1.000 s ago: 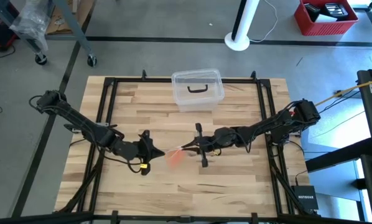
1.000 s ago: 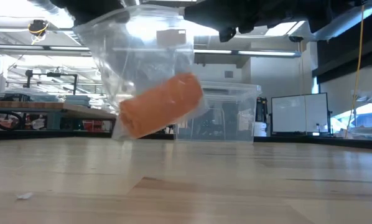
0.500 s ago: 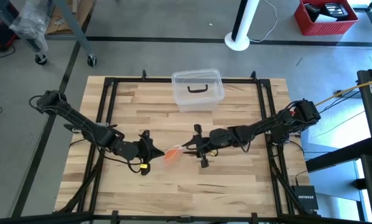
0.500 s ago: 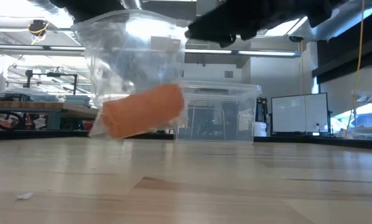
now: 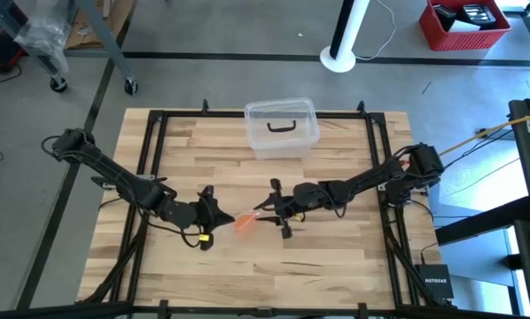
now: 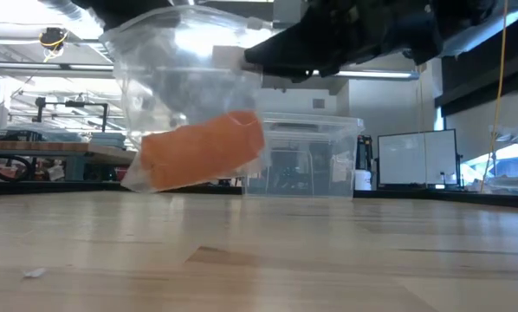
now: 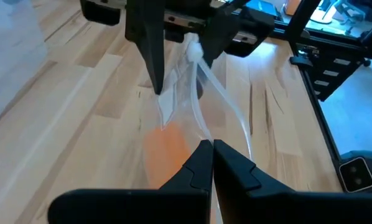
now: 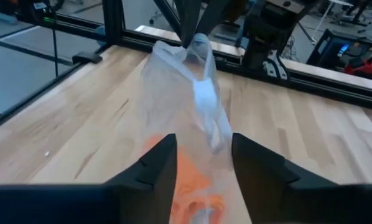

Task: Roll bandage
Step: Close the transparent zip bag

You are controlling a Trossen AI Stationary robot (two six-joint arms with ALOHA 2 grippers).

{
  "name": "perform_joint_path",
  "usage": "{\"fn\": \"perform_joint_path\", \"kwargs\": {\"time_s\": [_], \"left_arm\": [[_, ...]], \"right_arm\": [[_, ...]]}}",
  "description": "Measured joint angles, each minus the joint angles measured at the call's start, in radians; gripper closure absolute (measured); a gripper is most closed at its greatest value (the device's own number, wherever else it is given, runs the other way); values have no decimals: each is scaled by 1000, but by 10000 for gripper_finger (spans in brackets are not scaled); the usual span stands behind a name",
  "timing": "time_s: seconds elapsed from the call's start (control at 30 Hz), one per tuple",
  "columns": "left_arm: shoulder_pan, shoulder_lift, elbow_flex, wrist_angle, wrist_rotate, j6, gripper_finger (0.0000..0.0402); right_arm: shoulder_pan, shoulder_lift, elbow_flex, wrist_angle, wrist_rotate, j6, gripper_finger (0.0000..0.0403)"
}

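From my low camera, the closest thing I saw was the table (image 6: 259, 260), bare wood, with one tiny pale scrap (image 6: 35, 272) lying on it. Just above the wood hung a clear bag (image 6: 185, 78). The bandage (image 6: 203, 149) sat in the bottom of it, an orange roll, tilted. It was off the table; only this view showed me that gap.

From above I saw who held the bag. The left pincer (image 5: 214, 213) and the right pincer (image 5: 276, 209) faced each other at the middle of the table, with the bag and its orange spot between them. From up there the bag was almost too clear to see.

The left wrist camera showed the left pincer's two fingers pressed together, pinching an edge of the bag. The orange roll lay just past them, and the other arm stood behind it, touching the bag's top.

The right wrist camera showed something different. The right pincer's fingers (image 8: 155, 163) stood apart, about half way open, one on each side of the bag. I could not tell if they were touching it. The orange roll showed low down between them.

Farther back on the table stood a clear box (image 5: 281, 127) with a black handle. Beyond the table, the top view showed a red crate (image 5: 464, 24) on the floor.
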Motion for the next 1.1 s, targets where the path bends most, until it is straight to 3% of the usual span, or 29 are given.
{"fn": "perform_joint_path", "kwargs": {"time_s": [0.53, 0.7, 0.93, 1.1], "left_arm": [[1, 0, 0, -72, 0, -64, 401], [22, 0, 0, -75, 0, -71, 394], [76, -43, 6, -100, -2, -83, 310], [118, -62, 17, 52, -8, 25, 252]], "right_arm": [[1, 7, 0, 45, -60, 3, 390], [2, 7, 0, 37, -34, 26, 392], [0, -23, 0, -14, -31, 139, 397], [-6, -26, 0, -35, 49, 204, 398]]}}
